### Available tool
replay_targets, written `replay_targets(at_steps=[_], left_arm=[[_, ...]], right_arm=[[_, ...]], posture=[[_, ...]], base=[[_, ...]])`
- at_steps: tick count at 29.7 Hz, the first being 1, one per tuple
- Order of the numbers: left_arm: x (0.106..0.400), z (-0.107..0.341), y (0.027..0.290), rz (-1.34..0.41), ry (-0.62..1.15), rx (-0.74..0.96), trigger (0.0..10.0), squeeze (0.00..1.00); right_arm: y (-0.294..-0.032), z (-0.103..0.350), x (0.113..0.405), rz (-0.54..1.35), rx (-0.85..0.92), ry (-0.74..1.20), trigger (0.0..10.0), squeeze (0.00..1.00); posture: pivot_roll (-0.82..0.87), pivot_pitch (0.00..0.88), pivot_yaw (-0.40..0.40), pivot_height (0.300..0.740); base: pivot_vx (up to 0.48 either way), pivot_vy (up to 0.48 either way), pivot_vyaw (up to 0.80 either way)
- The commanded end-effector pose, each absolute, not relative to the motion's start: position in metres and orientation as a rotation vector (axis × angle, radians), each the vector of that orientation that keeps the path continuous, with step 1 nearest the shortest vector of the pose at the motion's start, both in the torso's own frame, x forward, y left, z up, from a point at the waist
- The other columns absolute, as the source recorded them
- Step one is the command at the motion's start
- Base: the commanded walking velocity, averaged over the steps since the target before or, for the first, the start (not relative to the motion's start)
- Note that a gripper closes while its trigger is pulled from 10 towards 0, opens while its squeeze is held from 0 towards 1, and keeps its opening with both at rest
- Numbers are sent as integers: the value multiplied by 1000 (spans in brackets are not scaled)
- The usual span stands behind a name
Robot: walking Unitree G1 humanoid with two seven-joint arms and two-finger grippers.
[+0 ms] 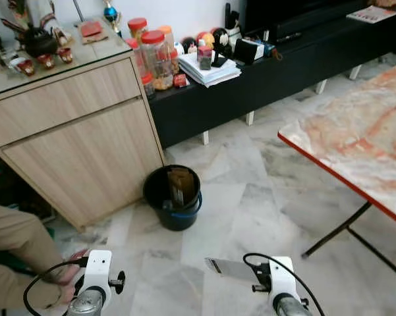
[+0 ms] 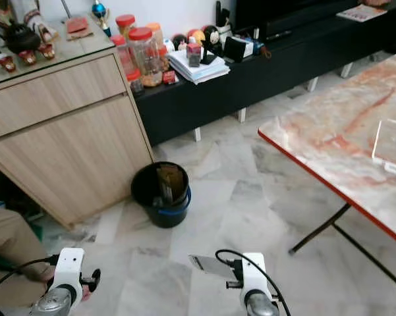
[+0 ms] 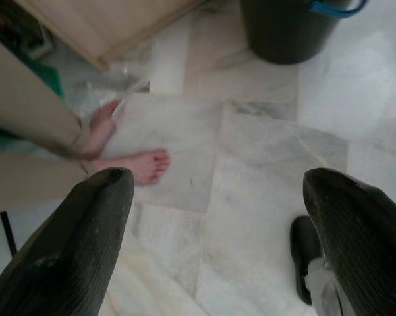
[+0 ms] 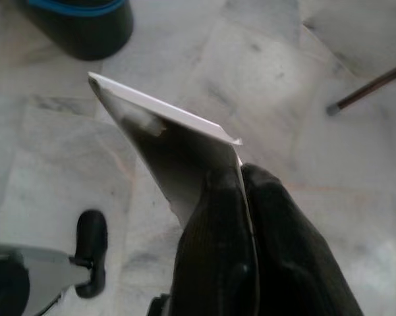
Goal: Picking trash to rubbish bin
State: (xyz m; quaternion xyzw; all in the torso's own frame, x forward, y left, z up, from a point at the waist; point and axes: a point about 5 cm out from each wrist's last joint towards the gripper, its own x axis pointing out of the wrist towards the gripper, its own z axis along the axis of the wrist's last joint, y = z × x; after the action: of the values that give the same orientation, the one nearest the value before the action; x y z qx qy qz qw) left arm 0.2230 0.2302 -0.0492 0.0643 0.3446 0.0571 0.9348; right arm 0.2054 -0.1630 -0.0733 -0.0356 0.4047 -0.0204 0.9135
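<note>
Step in hand: carrying the trash toward the bin; the piece is already picked up and not yet dropped, by my reading.
Trash: a flat white card or scrap of paper [image 4: 174,141], held low over the marble floor [image 1: 263,197], near and a little right of centre, its free end pointing left.
Right gripper: the right gripper [image 4: 240,191] has both black fingers pinched together on the near edge of the card.
Left gripper: the left gripper [image 3: 217,217] hangs low on the near left, fingers spread wide, nothing between them.
Bin: a black rubbish bin [image 1: 173,197] with a blue band stands on the floor ahead, just beside the wooden cabinet [image 1: 72,145]; something brown is already inside.
Gap: card and bin are well apart, the bin farther off and to the left.
Person: bare feet [image 3: 135,164] and tan trouser legs at the near left, close to the left gripper.
Table: a marble-topped folding table [image 1: 356,138] on the right.
Next move: likely step forward and left, bring the right gripper over the bin's mouth, then let go; keep clear of the feet.
</note>
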Motion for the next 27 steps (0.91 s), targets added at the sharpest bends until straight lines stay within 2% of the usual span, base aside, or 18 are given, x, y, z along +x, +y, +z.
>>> replay_targets(at_steps=[1, 10, 15, 24, 27], left_arm=[[216, -52, 240, 151, 729, 141, 10000, 0], [203, -58, 242, 162, 754, 137, 10000, 0], [202, -59, 241, 169, 753, 130, 10000, 0], [201, -59, 243, 185, 753, 123, 10000, 0], [199, -59, 245, 195, 753, 121, 10000, 0]], right_arm=[[-156, -73, 207, -12, -70, 831, 10000, 0], [-156, -70, 211, -27, -22, 805, 10000, 0], [-156, -69, 212, -24, -3, 791, 10000, 0], [-153, -68, 214, 10, -28, 778, 10000, 0], [-150, -68, 214, 27, -42, 775, 10000, 0]], posture=[[134, 73, 72, 740], [132, 82, 60, 740], [140, 98, 49, 740], [153, 118, 40, 740], [151, 120, 43, 740]], base=[[409, 0, 0], [406, 0, 0], [406, 0, -735], [406, 0, 0], [407, 0, 800]])
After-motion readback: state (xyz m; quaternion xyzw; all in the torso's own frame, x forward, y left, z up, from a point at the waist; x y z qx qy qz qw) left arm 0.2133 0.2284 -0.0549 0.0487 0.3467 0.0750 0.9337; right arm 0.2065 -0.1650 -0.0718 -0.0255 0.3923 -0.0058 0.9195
